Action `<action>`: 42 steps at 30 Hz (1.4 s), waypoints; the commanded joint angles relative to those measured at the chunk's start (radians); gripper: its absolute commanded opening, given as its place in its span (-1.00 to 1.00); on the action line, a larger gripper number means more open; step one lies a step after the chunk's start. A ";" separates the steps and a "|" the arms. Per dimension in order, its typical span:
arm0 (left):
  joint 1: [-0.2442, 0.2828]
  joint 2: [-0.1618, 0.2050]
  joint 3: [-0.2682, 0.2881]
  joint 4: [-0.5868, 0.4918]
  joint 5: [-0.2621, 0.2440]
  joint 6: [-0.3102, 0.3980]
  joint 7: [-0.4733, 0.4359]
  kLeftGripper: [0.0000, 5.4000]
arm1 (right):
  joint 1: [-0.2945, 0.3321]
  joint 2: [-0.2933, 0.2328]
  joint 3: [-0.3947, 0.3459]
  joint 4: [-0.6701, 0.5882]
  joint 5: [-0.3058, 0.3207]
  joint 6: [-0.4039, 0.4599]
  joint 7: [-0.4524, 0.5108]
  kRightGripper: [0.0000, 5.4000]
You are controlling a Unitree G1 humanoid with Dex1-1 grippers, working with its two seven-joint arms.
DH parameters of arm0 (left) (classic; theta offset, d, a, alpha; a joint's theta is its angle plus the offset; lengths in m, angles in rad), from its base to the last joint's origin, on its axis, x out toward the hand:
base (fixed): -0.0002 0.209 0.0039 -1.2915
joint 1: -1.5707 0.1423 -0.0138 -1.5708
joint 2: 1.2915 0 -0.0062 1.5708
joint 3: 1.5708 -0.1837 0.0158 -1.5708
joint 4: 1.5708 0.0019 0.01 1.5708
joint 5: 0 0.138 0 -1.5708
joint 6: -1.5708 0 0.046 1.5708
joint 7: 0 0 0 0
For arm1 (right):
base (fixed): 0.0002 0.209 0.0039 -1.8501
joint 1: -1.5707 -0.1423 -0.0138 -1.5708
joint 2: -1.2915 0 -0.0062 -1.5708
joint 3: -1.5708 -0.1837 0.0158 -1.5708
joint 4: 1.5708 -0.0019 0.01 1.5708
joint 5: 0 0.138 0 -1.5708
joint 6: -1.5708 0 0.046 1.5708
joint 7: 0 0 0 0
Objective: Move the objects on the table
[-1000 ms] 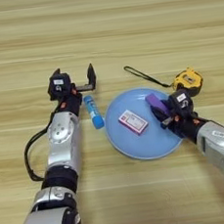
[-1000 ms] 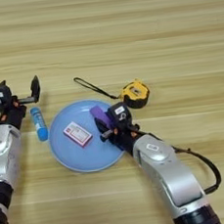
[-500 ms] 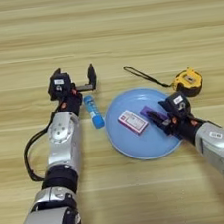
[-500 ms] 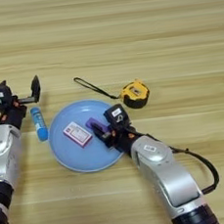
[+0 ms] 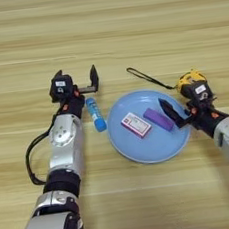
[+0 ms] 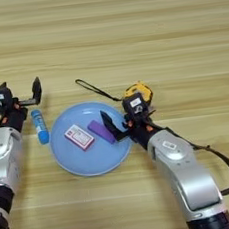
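No readable text, brand, number or sign anywhere. Flat red-and-white box (image 5: pixel 136 124) on blue plate (image 5: pixel 141 156): printed face, lettering too small to make out. White stickers on left gripper (image 5: pixel 76 80) and right gripper (image 6: pixel 118 122) housings: marks illegible. Yellow tape measure (image 6: pixel 139 90): no legible label. Blue glue stick (image 5: pixel 95 114): no legible label. Purple block (image 5: pixel 159 119): plain.
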 commanded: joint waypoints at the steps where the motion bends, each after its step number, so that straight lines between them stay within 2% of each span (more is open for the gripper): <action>1: -0.002 0.000 -0.008 -0.006 0.016 0.001 0.005 1.00 | 0.011 -0.009 -0.064 0.008 -0.011 -0.026 -0.028 0.84; 5: -0.003 0.001 -0.007 -0.004 0.016 0.001 0.004 1.00 | 0.019 -0.012 -0.084 0.024 -0.022 -0.026 -0.038 0.99; 25: -0.001 -0.001 -0.008 -0.007 0.017 0.002 0.005 1.00 | 0.010 0.002 -0.068 0.107 -0.034 -0.041 -0.028 0.99; 35: 0.002 -0.001 -0.012 -0.011 0.016 0.003 0.008 1.00 | -0.043 0.004 -0.062 0.284 -0.052 -0.094 -0.031 0.99; 42: 0.003 0.000 -0.015 -0.014 0.015 0.004 0.010 1.00 | -0.050 0.006 -0.050 0.323 -0.067 -0.115 -0.023 0.99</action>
